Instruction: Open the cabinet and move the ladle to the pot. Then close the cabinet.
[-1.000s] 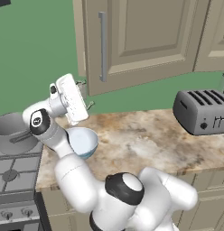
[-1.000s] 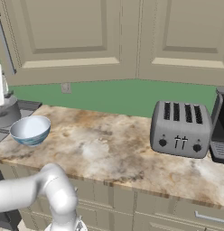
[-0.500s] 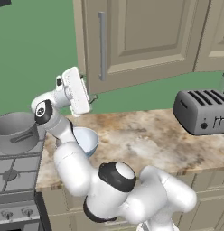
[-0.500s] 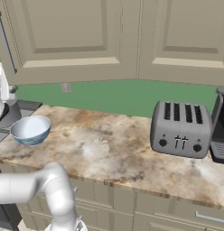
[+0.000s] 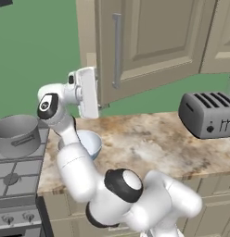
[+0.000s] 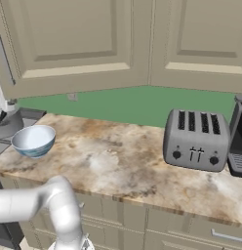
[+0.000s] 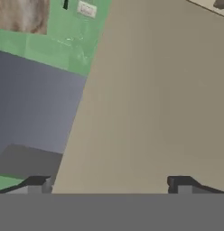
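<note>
The cabinet (image 5: 149, 44) hangs on the wall above the counter (image 5: 149, 143). Its wide tan door stands partly open, swung out from the wall, and its long silver handle (image 5: 117, 51) runs up and down near the door's left edge. In the right base view the same door (image 6: 69, 44) fills the upper left, and the silver handle (image 6: 3, 56) shows at the far left edge.

The gripper (image 5: 104, 105) is up by the bottom left corner of the door, just beside its lower edge. In the hand view the two dark fingertips (image 7: 179, 182) stand wide apart, with nothing between them. The big tan face of the cabinet door (image 7: 154, 99) is right in front of the hand, very close. I cannot tell if a finger touches the door.

The pot (image 5: 17, 134) sits on the stove (image 5: 15, 178) at the left, well apart from the cabinet. It is grey and round, with a flat loop handle on its side. I cannot see if anything is inside it.

A white and blue bowl (image 5: 91, 143) sits on the counter just right of the stove, partly behind the white arm. It shows at the left in the right base view too (image 6: 33, 140). A grey toaster (image 5: 207, 113) stands on the counter far to the right (image 6: 196, 139). The wall behind is green (image 5: 38, 55).
</note>
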Robot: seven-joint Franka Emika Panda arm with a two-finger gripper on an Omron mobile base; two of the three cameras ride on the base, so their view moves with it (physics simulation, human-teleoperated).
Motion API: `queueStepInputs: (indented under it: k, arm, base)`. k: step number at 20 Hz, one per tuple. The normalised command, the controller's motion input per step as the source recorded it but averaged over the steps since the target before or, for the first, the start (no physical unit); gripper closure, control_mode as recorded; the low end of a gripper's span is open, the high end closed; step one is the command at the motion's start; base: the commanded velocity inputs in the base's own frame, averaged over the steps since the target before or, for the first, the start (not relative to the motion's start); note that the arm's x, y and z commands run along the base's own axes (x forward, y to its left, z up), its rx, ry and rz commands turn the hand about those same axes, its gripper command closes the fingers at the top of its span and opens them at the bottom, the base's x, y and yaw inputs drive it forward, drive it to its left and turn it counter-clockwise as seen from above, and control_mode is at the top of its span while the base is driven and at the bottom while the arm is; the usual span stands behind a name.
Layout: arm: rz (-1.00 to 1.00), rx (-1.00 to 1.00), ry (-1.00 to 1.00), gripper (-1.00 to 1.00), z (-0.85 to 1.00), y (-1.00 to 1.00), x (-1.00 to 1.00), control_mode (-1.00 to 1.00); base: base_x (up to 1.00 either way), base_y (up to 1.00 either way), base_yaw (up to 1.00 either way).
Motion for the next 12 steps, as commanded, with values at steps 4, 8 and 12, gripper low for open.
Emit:
queueStepInputs:
  k: [4,8,12]
  arm:
    - [0.0,0.09,-0.32,-1.0,0.64,-1.0,-0.92,-1.0]
    - [0.0,0.11,-0.32,-1.0,0.6,-1.0,-1.0,-1.0]
    - [0.0,0.15,-0.37,-1.0,0.48,-1.0,-0.98,-1.0]
  base:
    - [0.0,0.0,0.0]
    - [0.0,0.0,0.0]
    - [0.0,0.0,0.0]
